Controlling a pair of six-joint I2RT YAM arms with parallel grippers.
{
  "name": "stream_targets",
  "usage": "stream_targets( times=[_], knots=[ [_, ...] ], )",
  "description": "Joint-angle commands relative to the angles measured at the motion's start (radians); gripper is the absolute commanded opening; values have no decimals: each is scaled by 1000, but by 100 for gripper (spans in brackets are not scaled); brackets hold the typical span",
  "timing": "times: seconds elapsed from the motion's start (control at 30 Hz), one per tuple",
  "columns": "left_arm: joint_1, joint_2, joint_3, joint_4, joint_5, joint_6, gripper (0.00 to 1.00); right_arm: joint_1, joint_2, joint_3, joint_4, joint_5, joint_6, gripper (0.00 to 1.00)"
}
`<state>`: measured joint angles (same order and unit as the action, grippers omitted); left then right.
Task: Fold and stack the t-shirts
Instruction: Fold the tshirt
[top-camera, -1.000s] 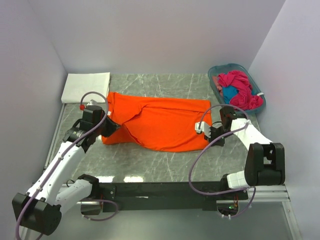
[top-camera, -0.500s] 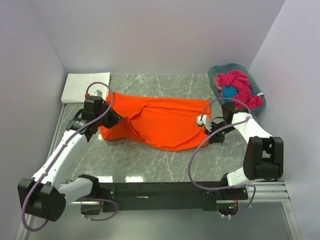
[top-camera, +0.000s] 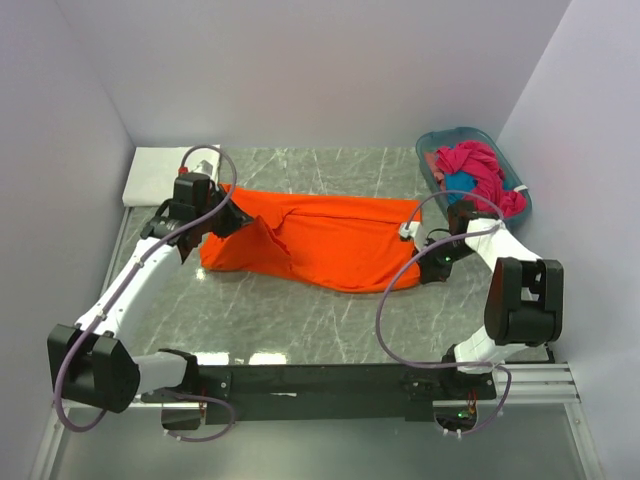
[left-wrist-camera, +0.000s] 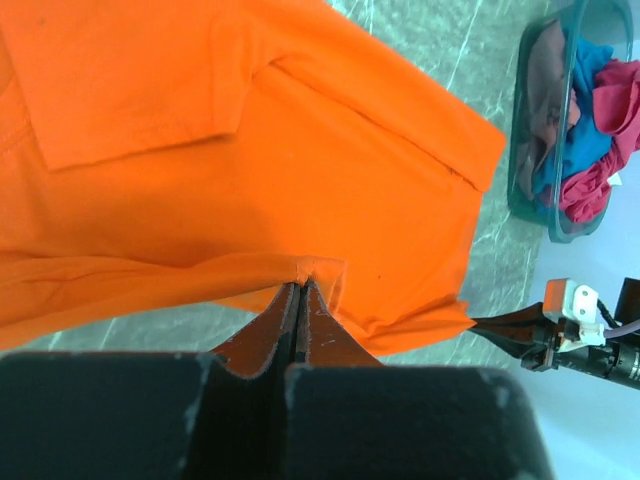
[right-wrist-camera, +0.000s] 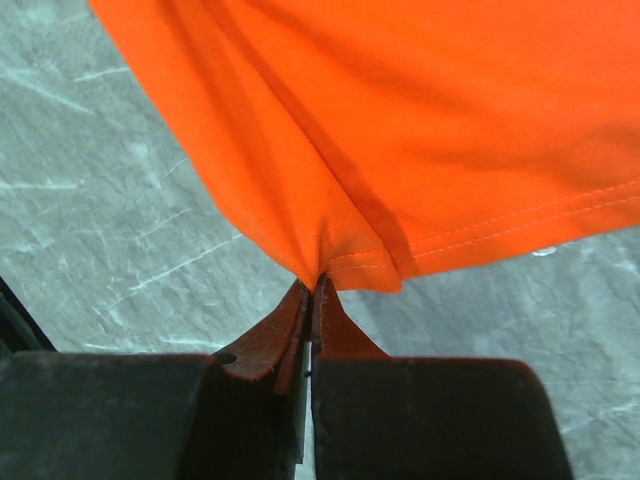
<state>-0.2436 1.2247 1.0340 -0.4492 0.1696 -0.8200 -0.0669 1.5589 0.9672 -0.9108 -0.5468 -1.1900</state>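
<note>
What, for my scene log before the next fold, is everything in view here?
orange shirt: 1, orange, mid-table, stretched between both grippers
white cloth: 1, white, folded, far left corner of the table
basket: 1, teal, far right corner
clothes: a pile, magenta and blue, in the basket; number cannot be told
table: 1, grey marble pattern
left gripper: 1, black, shut on the orange shirt's edge at its left end
right gripper: 1, black, shut on the orange shirt's hem corner at its right end
</note>
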Motion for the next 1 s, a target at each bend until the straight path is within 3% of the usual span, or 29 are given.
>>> stream_targets(
  times=[0.0,0.53,0.97],
  knots=[
    [13,16,69,69,7,32,0,-20,21,71,23,-30,52,0],
    [43,196,204,124,50,24,0,-39,110,177,72,-7,196,0],
    [63,236,256,107,45,48,0,-53,145,212,108,8,259,0]
  ],
)
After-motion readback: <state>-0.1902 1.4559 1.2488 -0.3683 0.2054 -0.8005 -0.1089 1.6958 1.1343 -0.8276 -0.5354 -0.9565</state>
